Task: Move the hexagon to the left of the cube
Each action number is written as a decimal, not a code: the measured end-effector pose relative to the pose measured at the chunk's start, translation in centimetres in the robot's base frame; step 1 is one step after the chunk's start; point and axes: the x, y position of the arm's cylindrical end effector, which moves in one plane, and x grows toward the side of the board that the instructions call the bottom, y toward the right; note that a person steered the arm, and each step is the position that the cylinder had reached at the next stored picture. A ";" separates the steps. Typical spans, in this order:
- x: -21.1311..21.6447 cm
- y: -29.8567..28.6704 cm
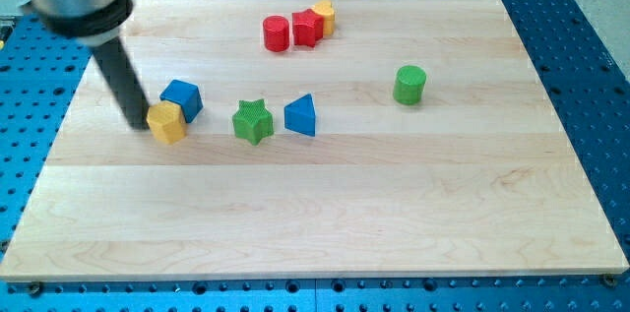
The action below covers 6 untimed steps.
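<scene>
A: Camera view, and we're over by the left edge of the wooden board (pixel 325 223). My tip (pixel 138 123) is down at the surface, right against the left side of the yellow hexagon (pixel 167 123).

B: Touching it?

A: Looks like contact, or the thinnest of gaps; the rod's dark end meets the yellow edge. No claw here at all, mind you, just a straight rod, so there is nothing to be wide or narrow, and it holds nothing.

B: And the cube?

A: The blue cube (pixel 182 98) sits just up and to the right of the hexagon, the two pressed together corner to side. So the hexagon lies at the cube's lower left, nearer the board's bottom edge, with my tip on the hexagon's far side from the cube.

B: What else is on the board?

A: Along the same band toward the middle, a green star (pixel 253 120), then a blue triangular block (pixel 301 115) just beside it, apart from each other. Further right, alone, a green cylinder (pixel 409 85). Up near the top edge, a tight row: red cylinder (pixel 276 33), a red block (pixel 307 29) whose shape I can't quite make out, and a yellow block (pixel 324 16) tucked behind it, touching.

B: And around the board?

A: Blue perforated bench (pixel 591 36) on every side.
</scene>
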 end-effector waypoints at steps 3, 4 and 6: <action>7.7 -1.0; 5.9 2.2; -2.2 7.0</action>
